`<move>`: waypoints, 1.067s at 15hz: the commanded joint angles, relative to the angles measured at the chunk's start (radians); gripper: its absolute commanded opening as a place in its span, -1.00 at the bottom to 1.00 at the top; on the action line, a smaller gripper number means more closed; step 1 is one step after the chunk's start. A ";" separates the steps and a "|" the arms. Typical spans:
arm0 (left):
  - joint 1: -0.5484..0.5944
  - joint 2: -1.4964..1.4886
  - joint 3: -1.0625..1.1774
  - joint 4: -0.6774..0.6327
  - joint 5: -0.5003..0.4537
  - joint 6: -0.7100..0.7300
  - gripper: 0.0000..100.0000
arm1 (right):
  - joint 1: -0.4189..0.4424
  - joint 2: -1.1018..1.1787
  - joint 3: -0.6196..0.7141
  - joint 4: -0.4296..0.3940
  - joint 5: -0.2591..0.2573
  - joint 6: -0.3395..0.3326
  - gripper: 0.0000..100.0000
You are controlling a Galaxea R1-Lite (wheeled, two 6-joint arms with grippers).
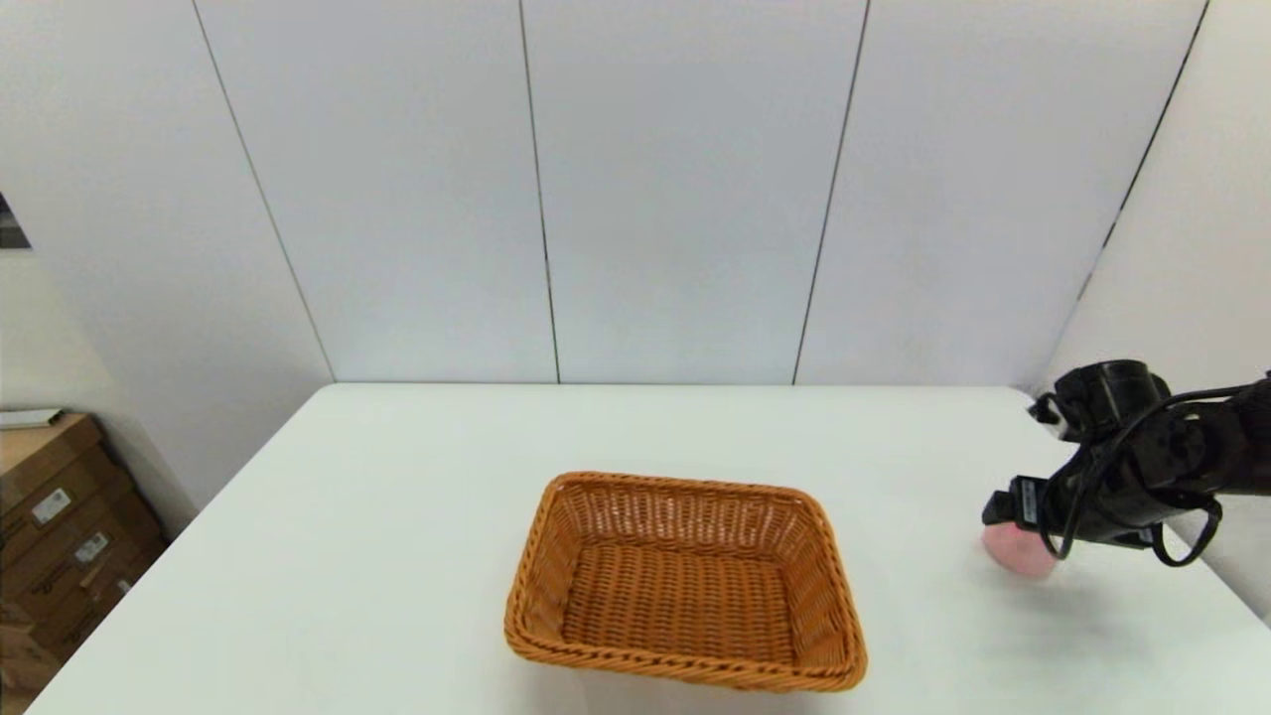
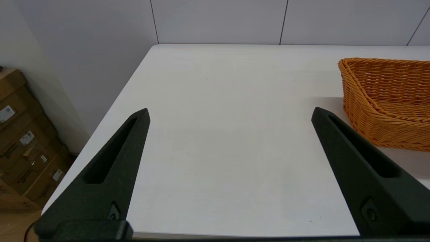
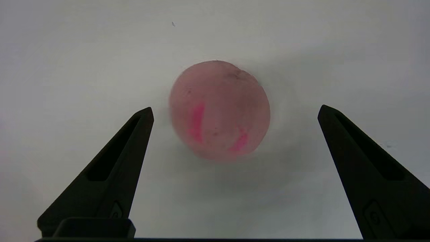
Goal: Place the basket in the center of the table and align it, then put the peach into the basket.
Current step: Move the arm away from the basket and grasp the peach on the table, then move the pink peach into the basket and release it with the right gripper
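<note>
here, right gripper (image 3: 235, 109) wide open over peach (image 3: 219, 110) (near table (image 1: 397, 516) edge), basket (image 1: 685, 581) centred, left gripper (image 2: 230, 112) spread wide

looks like a lab or test room. plain white table (image 1: 397, 516), bare panelled walls (image 1: 675, 189). cardboard boxes (image 1: 60, 526) stacked alongside.

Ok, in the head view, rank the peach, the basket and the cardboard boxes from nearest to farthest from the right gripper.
1. The peach: on the table directly under the open right gripper, at the robot's right.
2. The basket: mid-table, to the gripper's left, empty.
3. The cardboard boxes: off the table, on the floor at the far left.
</note>
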 commanded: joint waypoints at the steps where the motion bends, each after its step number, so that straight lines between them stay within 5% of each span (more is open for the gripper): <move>1: 0.000 0.000 0.000 0.000 0.000 -0.001 1.00 | -0.003 0.071 -0.022 -0.018 0.002 0.006 -1.00; 9: 0.000 0.000 0.000 0.000 0.000 -0.001 1.00 | -0.001 -0.023 -0.022 0.011 0.039 0.045 -1.00; 13: 0.000 0.000 0.000 0.000 0.000 -0.001 1.00 | 0.008 -0.232 -0.013 0.133 0.110 0.044 -1.00; 16: 0.000 0.000 0.000 0.000 0.000 -0.001 1.00 | 0.105 -0.474 0.002 0.271 0.206 0.038 -1.00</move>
